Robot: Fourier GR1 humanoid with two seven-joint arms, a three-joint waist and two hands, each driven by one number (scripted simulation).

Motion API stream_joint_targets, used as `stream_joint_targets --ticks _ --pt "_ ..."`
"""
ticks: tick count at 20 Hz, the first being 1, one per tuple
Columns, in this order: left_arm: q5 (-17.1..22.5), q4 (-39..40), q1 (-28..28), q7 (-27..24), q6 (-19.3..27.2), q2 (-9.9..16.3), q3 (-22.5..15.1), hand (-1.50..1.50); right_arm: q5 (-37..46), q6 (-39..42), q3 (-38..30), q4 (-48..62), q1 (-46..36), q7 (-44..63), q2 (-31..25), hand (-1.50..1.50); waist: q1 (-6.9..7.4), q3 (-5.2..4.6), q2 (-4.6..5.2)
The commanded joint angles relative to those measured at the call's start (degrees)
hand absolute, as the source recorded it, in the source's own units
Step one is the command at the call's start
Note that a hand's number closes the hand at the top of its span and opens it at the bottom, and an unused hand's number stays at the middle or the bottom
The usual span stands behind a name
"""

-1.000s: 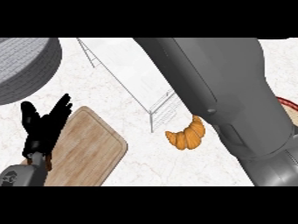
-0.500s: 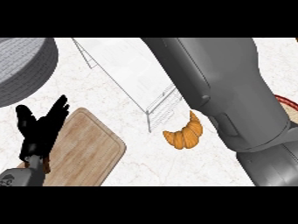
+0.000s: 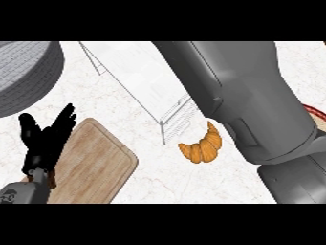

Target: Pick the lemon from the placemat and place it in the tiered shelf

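Note:
My right forearm [image 3: 250, 105] runs as a broad grey mass from the lower right up to the top middle, and the right hand is out of sight beyond the top. The lemon is not visible. The tiered shelf [image 3: 147, 81] shows as a white wire frame at the top middle, partly behind the forearm. A sliver of the round placemat [image 3: 323, 118], red-rimmed, peeks out at the right edge behind the arm. My left hand [image 3: 44, 139] rests open at the lower left, fingers up, over the edge of a wooden board.
A wooden cutting board [image 3: 94, 165] lies at the lower left. A croissant [image 3: 202, 146] sits on the marble counter beside the shelf's foot. A large grey round pot [image 3: 14, 76] fills the upper left corner.
The right forearm has stayed in much the same place, covering about as much of the shelf. The view has barely shifted, so the croissant and board sit in about the same place. The left hand stays still.

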Motion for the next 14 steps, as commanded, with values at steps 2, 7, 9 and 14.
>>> stream_joint_targets --ticks 2,7,9,14 --pt "0.99 3.52 0.13 0.48 -1.50 0.01 0.81 0.00 -1.19 -0.19 0.59 2.83 -0.56 7.37 0.45 1.50 -0.93 -0.53 0.05" --pt "1.00 1.26 0.53 1.60 -1.03 -0.07 0.67 0.00 2.55 -15.11 -3.67 -2.03 0.02 10.92 0.42 -1.50 -1.17 -0.49 0.22" --pt "0.39 0.81 3.62 0.43 -1.20 -0.54 -0.13 0.00 3.45 -16.43 -4.80 -3.06 0.26 11.31 -0.16 -1.50 -1.07 -0.48 0.04" --pt "0.64 1.44 2.44 -0.13 -0.43 -1.04 0.94 0.00 3.24 -22.67 -8.13 -7.84 0.83 9.66 0.43 -1.50 -1.59 -0.46 -0.11"
